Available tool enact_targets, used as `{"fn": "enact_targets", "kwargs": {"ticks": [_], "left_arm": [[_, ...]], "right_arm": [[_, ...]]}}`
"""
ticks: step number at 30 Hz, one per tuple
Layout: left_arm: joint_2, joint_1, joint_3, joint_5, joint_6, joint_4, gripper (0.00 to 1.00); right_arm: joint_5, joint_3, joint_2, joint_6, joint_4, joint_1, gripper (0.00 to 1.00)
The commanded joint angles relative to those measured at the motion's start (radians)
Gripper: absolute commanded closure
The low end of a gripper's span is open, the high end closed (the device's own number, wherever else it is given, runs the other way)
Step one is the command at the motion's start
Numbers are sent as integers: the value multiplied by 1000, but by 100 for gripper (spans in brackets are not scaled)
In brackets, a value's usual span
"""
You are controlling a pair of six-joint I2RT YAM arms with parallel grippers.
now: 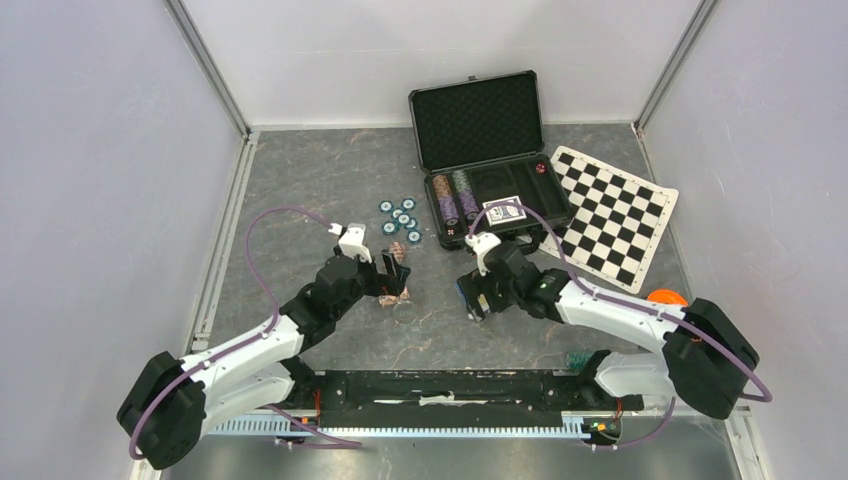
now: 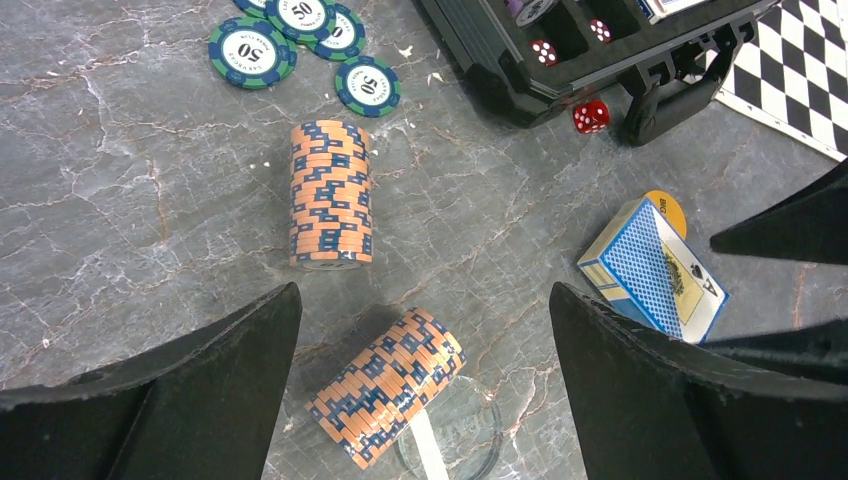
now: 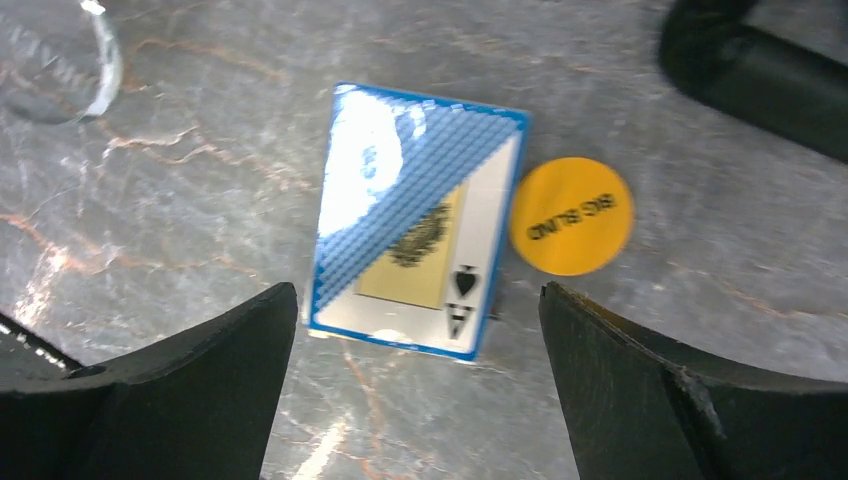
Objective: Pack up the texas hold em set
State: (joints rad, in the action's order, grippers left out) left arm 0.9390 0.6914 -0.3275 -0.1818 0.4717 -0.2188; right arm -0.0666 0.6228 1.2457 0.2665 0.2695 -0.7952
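Shows black hard case (image 1: pixel 490 190) open at far middle of table (image 1: pixel 300 180), lid upright, foam lining (image 1: pixel 478 120) exposed; holds rows of purple and brown-white chips (image 1: pixel 452 198) at its left end, a second blue deck (image 1: pixel 505 212) near its front, two red dice (image 2: pixel 543 52) just inside front wall. Shows checkered mat (image 1: pixel 612 212) flat at case's right side; orange ring toy (image 1: pixel 666 297) near right edge, partly hidden by right arm (image 1: pixel 620 310). Shows teal chips (image 1: pixel 400 218) scattered flat on table left of case, marked 10 in left wrist view.

Has left gripper (image 2: pixel 422 295) spread wide, gripping nothing, hovering over an orange and dark-blue chip stack (image 2: pixel 385 388) lying on its side, slanted, between fingers (image 2: pixel 200 400) but touching neither; second chip stack (image 2: pixel 331 195) on its side just beyond, apart from the first. Catches a clear round piece (image 2: pixel 450 440) at near stack's end, kind unclear. Places loose red die (image 2: pixel 590 116) on table just in front of case, beside handle (image 2: pixel 670 95).

Has right gripper (image 3: pixel 417 290) spread wide too, pinching nothing; blue card deck (image 3: pixel 415 220) lying on table below the gap, clear of both fingers; yellow Big Blind button (image 3: pixel 571 215) flat just beside deck's edge, touching or nearly, can't tell.
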Motion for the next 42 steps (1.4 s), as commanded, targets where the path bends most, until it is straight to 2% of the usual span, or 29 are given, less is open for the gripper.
{"fn": "enact_targets", "kwargs": {"ticks": [1,6,11,15,20,23,31,34,42], "left_arm": [[-16,2,7,-26,-36,-37,0],[-8,3,2,-16,-35,-37,0],[-10,2,1,-14,-33,-37,0],[-14,2,2,-12,-32,-37,0],[-14,2,1,-8,-30,-37,0],[-17,2,2,-5,-30,-37,0],[-12,2,1,-3,-26,-37,0],[-15,2,2,1,-23,-36,0],[-37,2,6,6,-15,-30,0]], "right_arm": [[-42,21,54,72,-43,-80,4],[-57,42,125,97,-67,-95,8],[-95,80,149,112,-55,-97,31],[-156,122,91,109,-13,-95,41],[-248,188,40,88,85,-84,43],[-268,164,7,78,117,-27,45],[-260,-20,-221,73,92,269,47],[-261,-43,-277,64,93,336,47],[-202,8,-312,46,75,363,48]]}}
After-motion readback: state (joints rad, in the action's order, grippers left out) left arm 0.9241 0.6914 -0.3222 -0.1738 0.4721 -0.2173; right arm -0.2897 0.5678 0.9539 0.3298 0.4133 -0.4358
